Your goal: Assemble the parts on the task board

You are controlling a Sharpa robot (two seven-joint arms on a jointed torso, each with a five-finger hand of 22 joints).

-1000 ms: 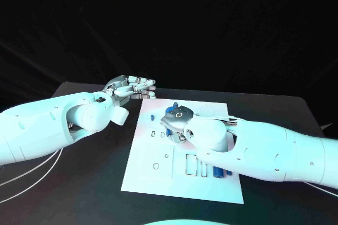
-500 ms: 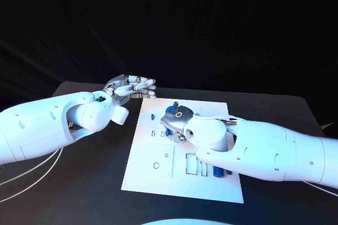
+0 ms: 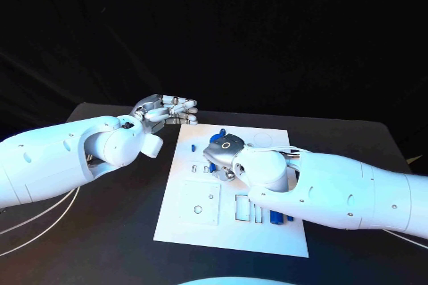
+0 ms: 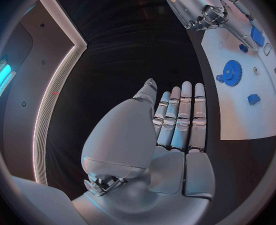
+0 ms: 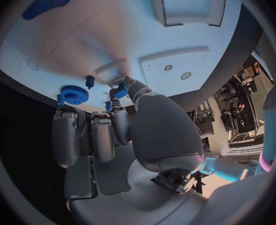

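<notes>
Still no shift: right hand (image 3: 223,154) above task board (image 3: 201,220).

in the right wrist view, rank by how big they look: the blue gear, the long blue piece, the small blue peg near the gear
1. long blue piece, largest as it looks
2. blue gear, a bit smaller
3. small blue peg, clearly smallest

The fisheye bends the picture toward its rim, so the order of the first two is unsure.

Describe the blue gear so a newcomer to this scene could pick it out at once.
Start at the white task board in the middle of the black table, then go to the part of the board by the right hand. The blue gear lies flat there, a round toothed disc with a raised hub; the blue pieces beside it are smaller, with no teeth.
</notes>
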